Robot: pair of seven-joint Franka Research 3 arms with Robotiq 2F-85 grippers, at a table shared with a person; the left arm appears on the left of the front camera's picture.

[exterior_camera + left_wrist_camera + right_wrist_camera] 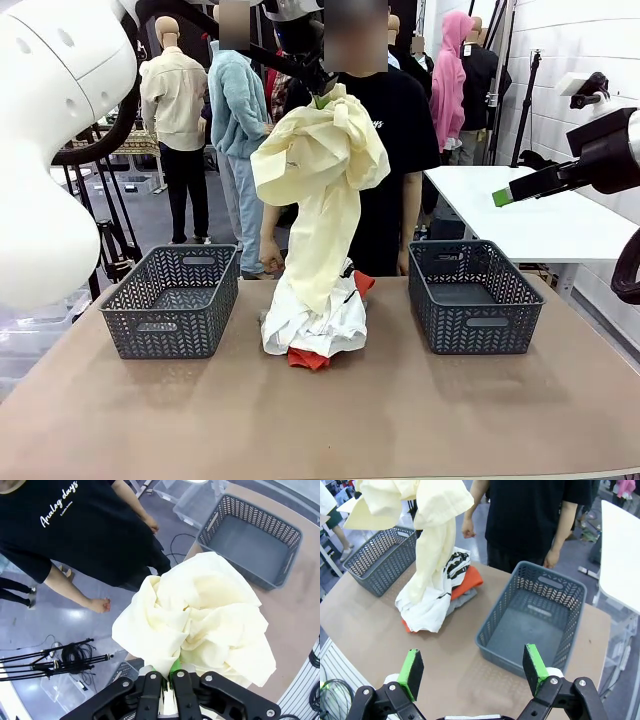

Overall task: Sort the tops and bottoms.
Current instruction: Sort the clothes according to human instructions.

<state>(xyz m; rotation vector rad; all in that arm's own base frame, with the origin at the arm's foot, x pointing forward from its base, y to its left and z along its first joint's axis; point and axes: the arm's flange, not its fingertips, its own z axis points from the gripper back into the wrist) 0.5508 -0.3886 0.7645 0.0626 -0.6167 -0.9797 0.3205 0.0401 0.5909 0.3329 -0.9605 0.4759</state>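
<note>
My left gripper (318, 92) hangs high over the table's middle, shut on the pale yellow garment (318, 180), which dangles down to the pile. In the left wrist view the yellow cloth (200, 620) bunches just beyond the closed fingers (170, 680). The pile on the table holds a white garment (315, 325), an orange-red one (308, 358) and a light grey one (462, 600). At the far right, well above the table, my right gripper (503, 197) is open with nothing between its green pads (535, 661).
Two dark grey lattice baskets stand on the table, one on the left (172, 300) and one on the right (472, 295), both without contents. A person in a black T-shirt (400, 130) stands at the far edge behind the pile. A white table (540, 215) lies at the right.
</note>
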